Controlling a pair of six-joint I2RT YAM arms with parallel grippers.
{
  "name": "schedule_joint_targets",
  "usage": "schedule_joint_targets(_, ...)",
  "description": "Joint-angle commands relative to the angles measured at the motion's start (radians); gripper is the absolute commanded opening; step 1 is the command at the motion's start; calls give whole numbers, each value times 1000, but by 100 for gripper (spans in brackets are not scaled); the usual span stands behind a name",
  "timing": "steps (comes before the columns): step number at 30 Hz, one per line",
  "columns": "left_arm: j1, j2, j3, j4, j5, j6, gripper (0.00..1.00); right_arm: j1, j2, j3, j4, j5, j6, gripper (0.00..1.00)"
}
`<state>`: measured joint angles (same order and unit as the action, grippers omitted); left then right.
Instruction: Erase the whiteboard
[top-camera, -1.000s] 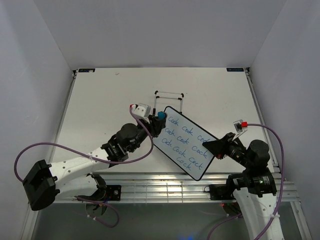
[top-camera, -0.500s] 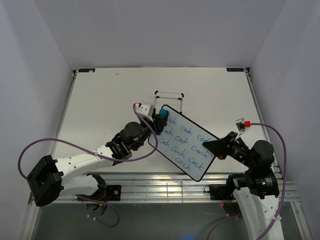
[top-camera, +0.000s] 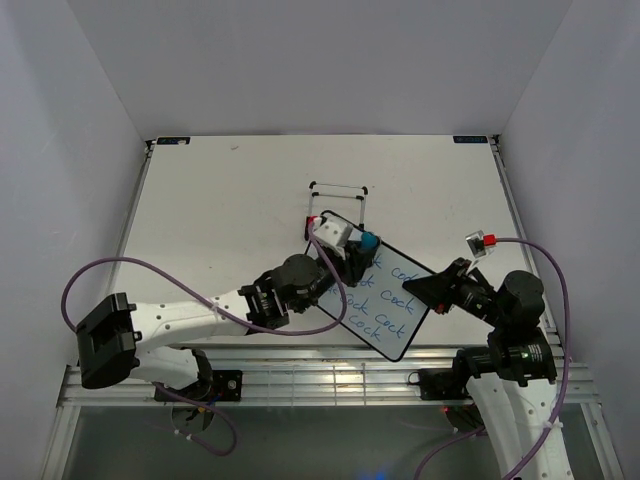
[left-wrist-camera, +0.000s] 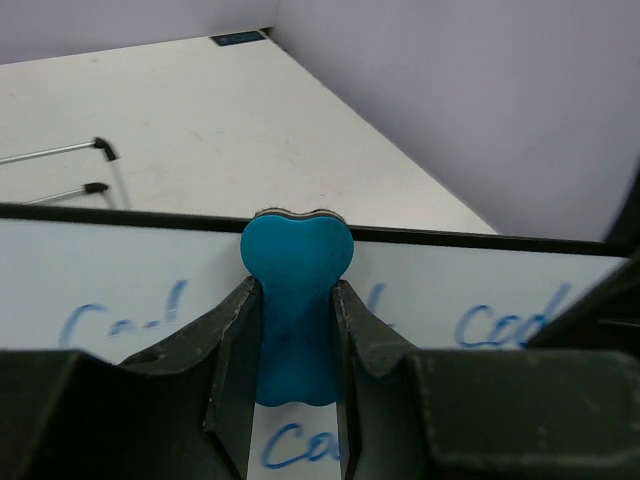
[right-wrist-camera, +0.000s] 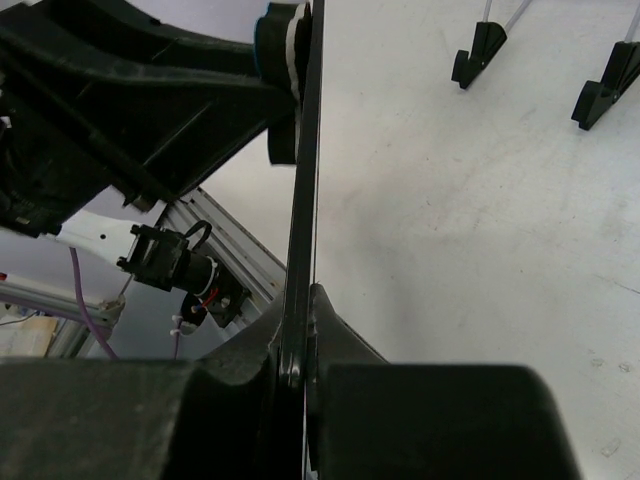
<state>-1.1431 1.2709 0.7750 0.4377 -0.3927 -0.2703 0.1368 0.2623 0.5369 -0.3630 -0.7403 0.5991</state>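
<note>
Overhead view of a white table (top-camera: 220, 200) with two robot arms. From the lower left of the frame, the left arm stretches diagonally up and right toward the centre, a purple cable looping beside it. Its wrist is held nearly level against the whiteboard (top-camera: 392, 300).

The left gripper (top-camera: 365, 246) is clenched on a blue eraser (top-camera: 371, 240). In the left wrist view, the two black fingers (left-wrist-camera: 232, 350) squeeze the eraser's narrow waist. The eraser's rounded end is against the board near its black top rim.

Just above centre stands a thin wire stand (top-camera: 338, 188), with the board's upper corner close to it. The board lies tilted at centre right, with blue handwriting across its surface.

At lower right, the right arm rises from its base and reaches left. The right gripper (top-camera: 428, 293) is clamped tight on the board's right edge. The right wrist view shows the board edge-on between the closed jaws.
</note>
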Motion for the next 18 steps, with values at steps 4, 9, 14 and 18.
schedule_joint_targets(4, -132, 82, 121, -66, -43, 14, 18, 12, 5, 126, 150, -123, 9, 8)
schedule_joint_targets(9, -81, 61, 130, -206, -196, -38, 18, 14, 11, 198, 27, -53, -81, 8)
schedule_joint_targets(14, 170, -34, 61, -275, -92, -106, 17, 14, 6, 227, 1, -96, -93, 8)
schedule_joint_targets(18, 299, -65, 33, -272, -3, -96, 16, 14, 9, 233, 22, -146, -62, 8)
